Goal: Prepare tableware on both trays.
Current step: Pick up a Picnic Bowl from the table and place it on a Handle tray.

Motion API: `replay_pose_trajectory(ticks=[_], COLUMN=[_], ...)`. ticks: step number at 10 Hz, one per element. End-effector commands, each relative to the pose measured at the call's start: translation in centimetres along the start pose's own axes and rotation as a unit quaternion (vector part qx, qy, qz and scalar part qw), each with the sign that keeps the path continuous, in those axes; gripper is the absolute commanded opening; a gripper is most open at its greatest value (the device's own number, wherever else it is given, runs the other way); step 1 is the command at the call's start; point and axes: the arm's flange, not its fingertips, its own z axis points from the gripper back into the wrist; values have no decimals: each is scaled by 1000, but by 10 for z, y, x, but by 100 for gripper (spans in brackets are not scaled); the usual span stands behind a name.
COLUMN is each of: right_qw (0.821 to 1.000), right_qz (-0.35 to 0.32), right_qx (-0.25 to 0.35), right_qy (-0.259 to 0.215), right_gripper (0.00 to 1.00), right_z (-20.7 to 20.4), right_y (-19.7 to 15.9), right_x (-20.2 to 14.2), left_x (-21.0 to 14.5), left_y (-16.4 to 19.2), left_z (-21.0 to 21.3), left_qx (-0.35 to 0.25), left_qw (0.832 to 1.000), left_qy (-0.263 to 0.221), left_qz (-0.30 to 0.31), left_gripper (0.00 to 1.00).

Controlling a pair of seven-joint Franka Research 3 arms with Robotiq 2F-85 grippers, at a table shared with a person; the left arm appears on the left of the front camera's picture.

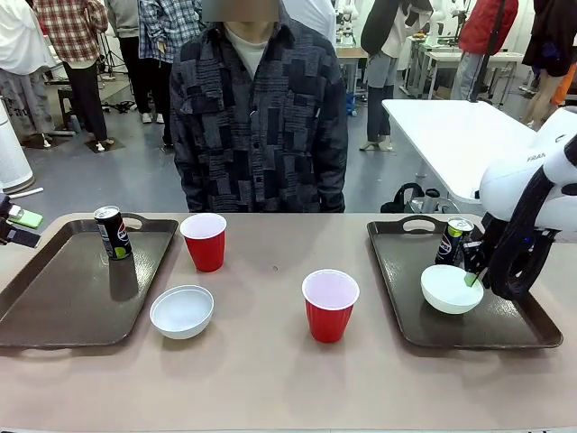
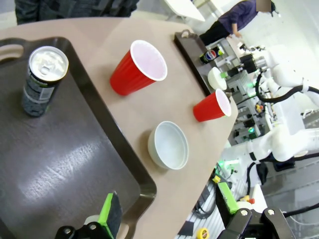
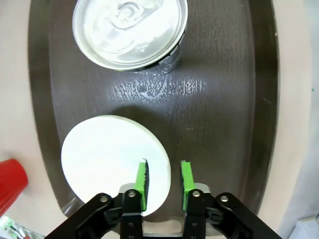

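While my right hand [image 3: 163, 179] hangs parted astride the bowl [image 3: 109, 159] rim, I grip nothing.
Bowl and can [image 3: 130, 31] sit on right tray [image 3: 224, 99]; left hand [image 2: 168, 201] wide open above left tray [image 2: 60, 164].

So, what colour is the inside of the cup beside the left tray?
White inside the cup, red outside; clearest in the left wrist view.

A beige table [image 1: 270, 370] spans the foreground under bright, even indoor light. Beyond its far edge lies a smooth grey floor [image 1: 108, 176]. Behind the table's right end stands a long white table [image 1: 451, 135], its top glaring. Farther back on that side are more white tables [image 1: 442, 59]. Behind its left end, several people [image 1: 77, 54] stand on the floor.
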Motion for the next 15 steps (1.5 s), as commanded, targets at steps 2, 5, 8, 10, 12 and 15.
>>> replay_pose_trajectory(ticks=[2,5,8,10,12,15], right_qw=[1000,999,998,998,998,999], right_qz=[-2,-33,-59,-58,-51,-45], right_qx=[0,-20,-35,-34,-45,-23], right_qy=[-3,8,3,-5,-1,-6], right_gripper=[100,68,100,100,100,100], right_z=[33,56,77,93,103,98], right_y=[16,29,37,42,48,45], right_x=[-18,-26,-33,-41,-50,-46], left_x=[0,0,0,0,0,0], left_y=[0,0,0,0,0,0], left_z=[1,1,1,1,1,1], left_qx=[-7,-7,-7,-7,-7,-7], left_qw=[1000,1000,1000,1000,1000,1000], left_qy=[-8,-8,-8,-8,-8,-8], left_qz=[-2,-2,-2,-2,-2,-2], left_gripper=[100,100,100,100,100,100])
